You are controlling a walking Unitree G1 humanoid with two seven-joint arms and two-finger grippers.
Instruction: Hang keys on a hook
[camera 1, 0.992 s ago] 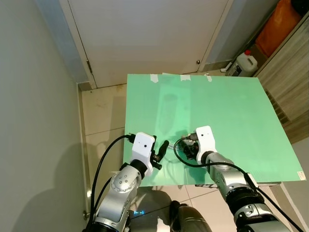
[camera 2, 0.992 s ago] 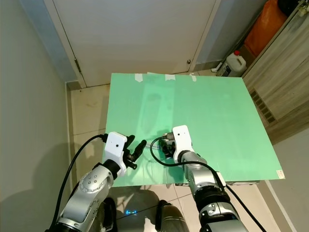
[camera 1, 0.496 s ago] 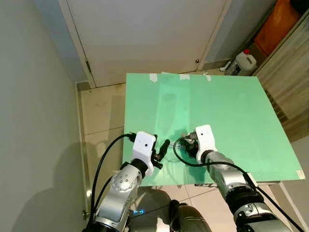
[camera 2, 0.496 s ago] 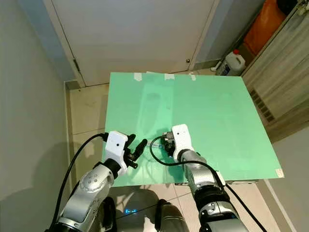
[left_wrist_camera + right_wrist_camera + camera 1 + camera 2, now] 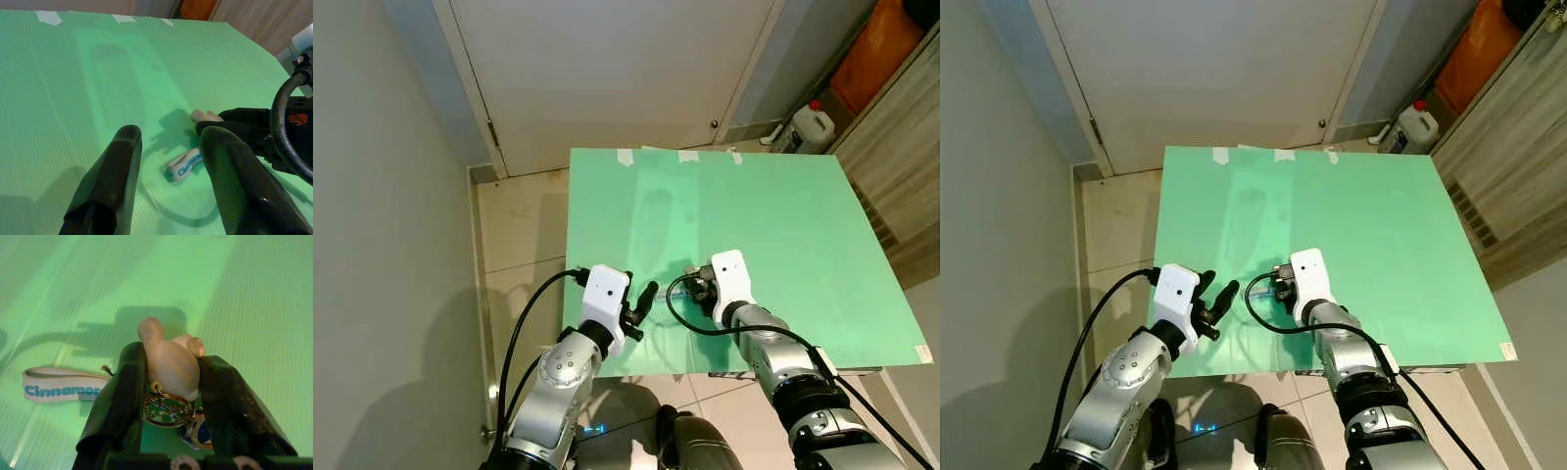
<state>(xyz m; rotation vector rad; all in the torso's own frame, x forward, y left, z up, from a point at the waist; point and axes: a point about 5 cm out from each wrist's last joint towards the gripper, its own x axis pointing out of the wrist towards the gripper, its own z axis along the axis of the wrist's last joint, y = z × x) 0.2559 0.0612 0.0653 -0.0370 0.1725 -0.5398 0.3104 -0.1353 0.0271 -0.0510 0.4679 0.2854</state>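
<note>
Keys (image 5: 171, 363) between right end effector (image 5: 168, 382) fingers; table (image 5: 783, 225) below

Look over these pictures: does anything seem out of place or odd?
Nothing is spilled or damaged. The right end effector closes around the keychain's cream rubbery-looking charm on the green table; its strap trails flat.

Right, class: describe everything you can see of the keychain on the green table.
The keychain lies on the green table between the right gripper jaws, which close on its pale, rubbery-looking figure charm. A metal ring joins the charm to a white strap printed with blue letters, trailing flat towards the left gripper, whose jaws stand open nearby.
</note>
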